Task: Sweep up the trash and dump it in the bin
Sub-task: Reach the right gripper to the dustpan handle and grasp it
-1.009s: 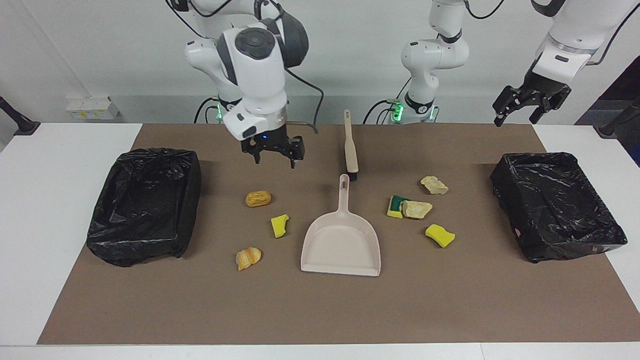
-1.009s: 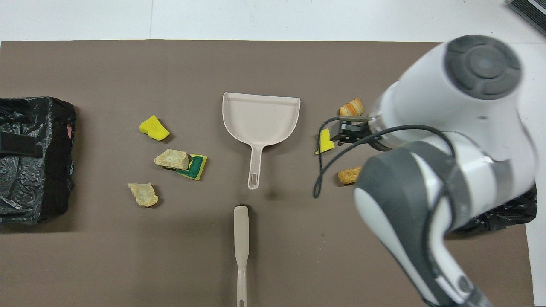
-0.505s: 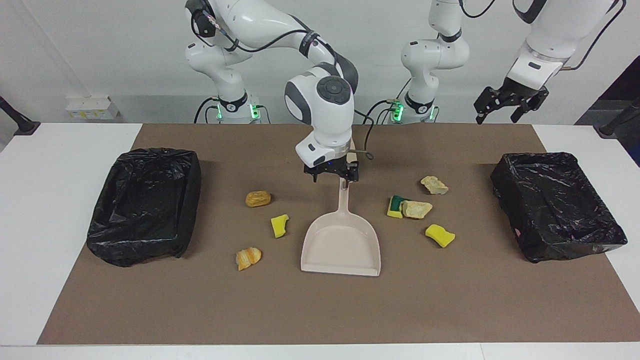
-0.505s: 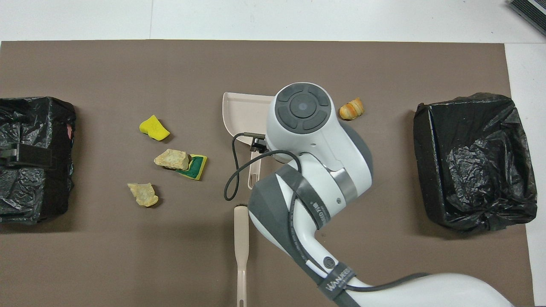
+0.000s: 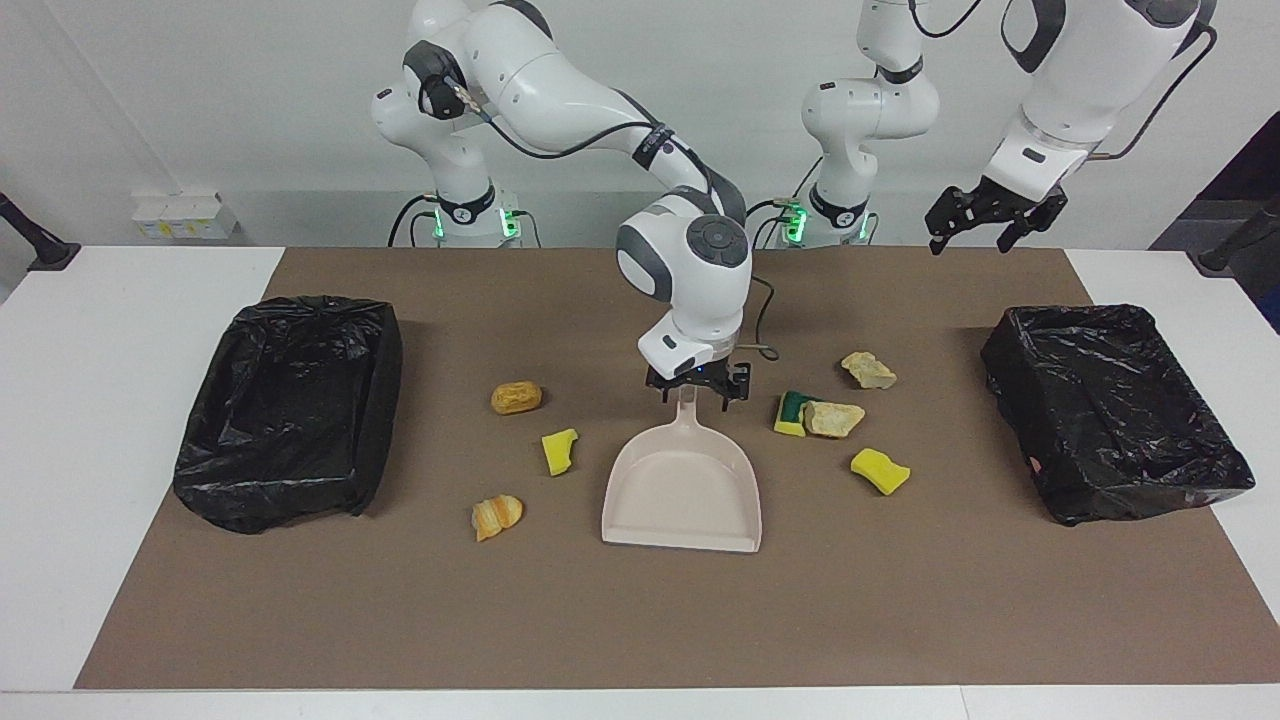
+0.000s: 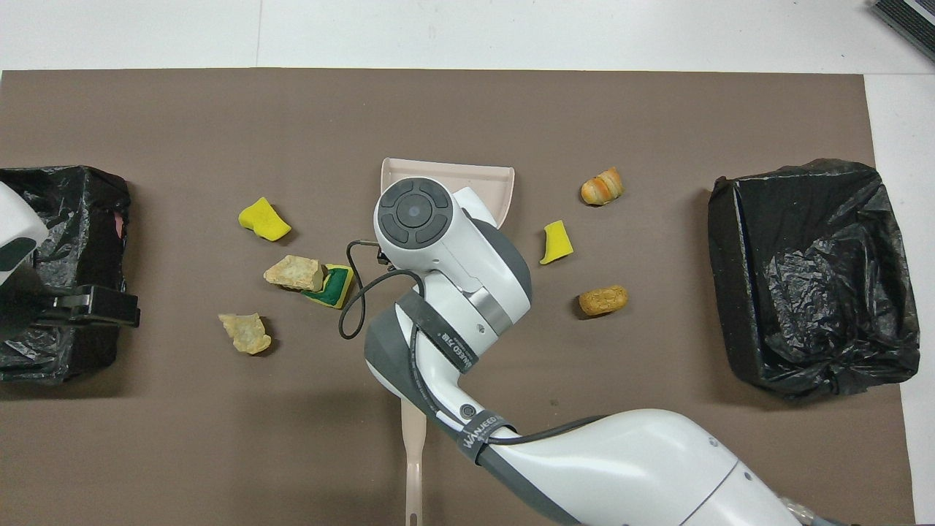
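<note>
right gripper (image 5: 697,389) spread, straddling dustpan (image 5: 683,487) handle, not yet pinching; next: close and lift; left gripper (image 5: 985,214) waits spread, raised

Right end effector (image 5: 697,391) lowered open; left end effector (image 5: 985,222) raised.

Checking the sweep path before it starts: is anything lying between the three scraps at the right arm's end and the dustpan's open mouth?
Nothing visible does. The yellow sponge bit, orange lump and striped lump lie on bare mat beside the dustpan, whose mouth faces away from the robots.
</note>
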`<state>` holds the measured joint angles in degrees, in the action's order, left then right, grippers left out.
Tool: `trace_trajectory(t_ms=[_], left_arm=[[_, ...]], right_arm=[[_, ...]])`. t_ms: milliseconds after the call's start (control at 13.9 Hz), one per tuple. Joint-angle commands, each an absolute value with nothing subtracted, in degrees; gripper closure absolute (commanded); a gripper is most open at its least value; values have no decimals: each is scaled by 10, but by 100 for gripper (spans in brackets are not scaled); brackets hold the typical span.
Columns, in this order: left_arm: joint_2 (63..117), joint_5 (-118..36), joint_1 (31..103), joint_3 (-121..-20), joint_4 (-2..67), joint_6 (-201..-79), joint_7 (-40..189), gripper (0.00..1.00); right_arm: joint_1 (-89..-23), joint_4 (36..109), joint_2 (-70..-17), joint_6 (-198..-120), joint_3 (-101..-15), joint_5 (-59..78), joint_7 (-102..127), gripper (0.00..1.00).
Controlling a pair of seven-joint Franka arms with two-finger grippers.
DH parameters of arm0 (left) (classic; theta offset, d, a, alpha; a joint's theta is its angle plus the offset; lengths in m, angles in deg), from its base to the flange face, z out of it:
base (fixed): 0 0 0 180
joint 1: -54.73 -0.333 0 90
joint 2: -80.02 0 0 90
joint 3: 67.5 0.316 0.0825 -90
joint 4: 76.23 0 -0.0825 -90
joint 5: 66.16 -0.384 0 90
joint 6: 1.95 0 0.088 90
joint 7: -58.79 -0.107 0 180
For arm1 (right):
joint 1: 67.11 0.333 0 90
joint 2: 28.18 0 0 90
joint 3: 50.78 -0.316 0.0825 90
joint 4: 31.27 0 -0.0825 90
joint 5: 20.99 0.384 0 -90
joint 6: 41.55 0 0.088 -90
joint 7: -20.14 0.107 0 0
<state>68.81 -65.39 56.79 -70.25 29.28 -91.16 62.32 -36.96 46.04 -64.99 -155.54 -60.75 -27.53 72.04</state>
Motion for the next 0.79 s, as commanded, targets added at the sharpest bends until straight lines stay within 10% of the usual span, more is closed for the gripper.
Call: trace_trajectory(t_ms=[0,288,721], left_arm=[[669,-650,579,-695,316,-927,626,0],[669,-649,579,-695,316,-927,626,0],[640,-648,646,-695,381,-961,655,0]], right_arm=[[-374,469,-652,-1573,-611,-281,732,46],[-376,471,-651,-1573,-611,-278,734,100],[-412,473,-614,-1562,-611,-277,625,100]])
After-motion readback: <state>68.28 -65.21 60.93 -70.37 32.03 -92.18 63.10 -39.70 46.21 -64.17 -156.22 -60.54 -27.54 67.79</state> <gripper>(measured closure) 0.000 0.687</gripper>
